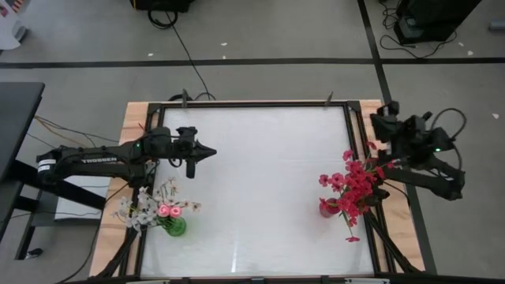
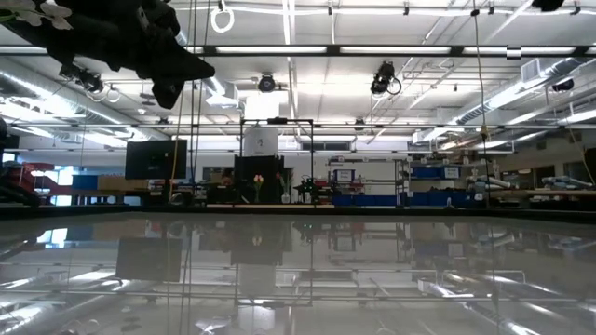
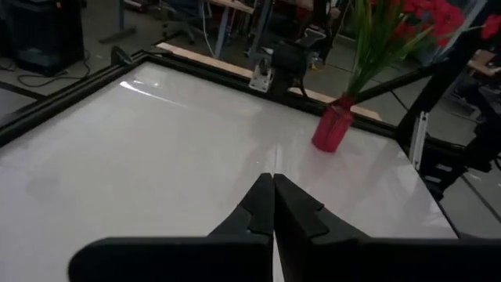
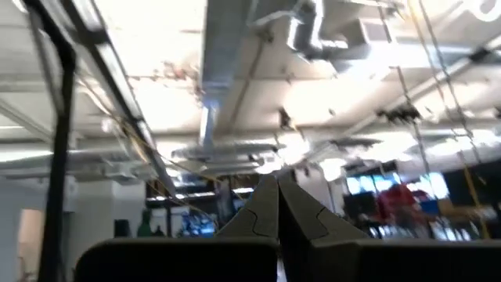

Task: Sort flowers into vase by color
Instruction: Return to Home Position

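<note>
Red blossom sprays [image 1: 359, 183] stand in small red vase [image 1: 327, 207], right side of white worktop [image 1: 260, 166]; pink-and-white flowers [image 1: 154, 207] in green glass vase [image 1: 177, 227], left front. Left gripper [image 1: 211, 151] fingers pressed together, empty, well apart from both vases. Right gripper [image 4: 277, 182] same, empty, aimed at ceiling.

Two vases — a green vase [image 1: 175, 227] and a red vase [image 1: 327, 207]. Two pink rosebuds [image 1: 164, 211]; red blossoms [image 1: 359, 183] — roughly a dozen, too crowded to count surely.
</note>
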Tool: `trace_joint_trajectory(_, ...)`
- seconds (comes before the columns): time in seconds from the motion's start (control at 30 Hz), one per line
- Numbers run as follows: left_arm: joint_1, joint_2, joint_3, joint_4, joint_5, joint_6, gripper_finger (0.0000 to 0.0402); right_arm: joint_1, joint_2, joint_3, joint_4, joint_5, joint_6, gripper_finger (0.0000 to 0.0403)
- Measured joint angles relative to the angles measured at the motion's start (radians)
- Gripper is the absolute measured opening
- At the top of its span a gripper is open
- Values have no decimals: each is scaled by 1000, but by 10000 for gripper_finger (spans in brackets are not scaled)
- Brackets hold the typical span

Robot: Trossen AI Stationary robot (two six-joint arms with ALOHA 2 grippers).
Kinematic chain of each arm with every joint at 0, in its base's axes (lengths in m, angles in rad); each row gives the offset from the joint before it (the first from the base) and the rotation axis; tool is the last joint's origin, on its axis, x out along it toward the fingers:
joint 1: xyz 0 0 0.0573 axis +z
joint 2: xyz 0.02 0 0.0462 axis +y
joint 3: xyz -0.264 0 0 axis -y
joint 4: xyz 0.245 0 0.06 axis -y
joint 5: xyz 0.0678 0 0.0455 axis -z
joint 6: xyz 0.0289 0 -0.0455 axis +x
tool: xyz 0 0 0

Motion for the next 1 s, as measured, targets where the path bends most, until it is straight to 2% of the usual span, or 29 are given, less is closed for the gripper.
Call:
trace_joint_trajectory(0.1,-9,0,0,19,0,8,6,0,17,57,-26,-7,-63,5)
trace_joint_trajectory(0.13,-12,0,0,37,-9,21,6,0,23,73,-52,22,-106,5)
trace_joint_trajectory(0.23,-17,0,0,105,-58,40,3,0,41,122,-173,231,-207,5)
trace_joint_trajectory(0.3,-8,0,0,125,-95,40,2,0,50,143,-262,411,-212,5)
trace_joint_trajectory(0.43,13,0,0,99,-104,40,2,0,50,151,-442,726,-159,4)
trace_joint_trajectory(0.53,14,0,0,45,-112,58,1,0,50,151,-590,856,-75,4)
trace_joint_trajectory(0.63,14,0,0,6,-113,91,1,0,50,135,-710,869,6,4)
trace_joint_trajectory(0.73,14,14,0,-19,-113,112,1,0,47,84,-742,798,76,4)
trace_joint_trajectory(0.9,10,56,0,-20,-104,142,1,0,47,-46,-698,618,166,4)
trace_joint_trajectory(1.0,3,82,0,-15,-93,147,1,-1,47,-127,-573,484,166,4)
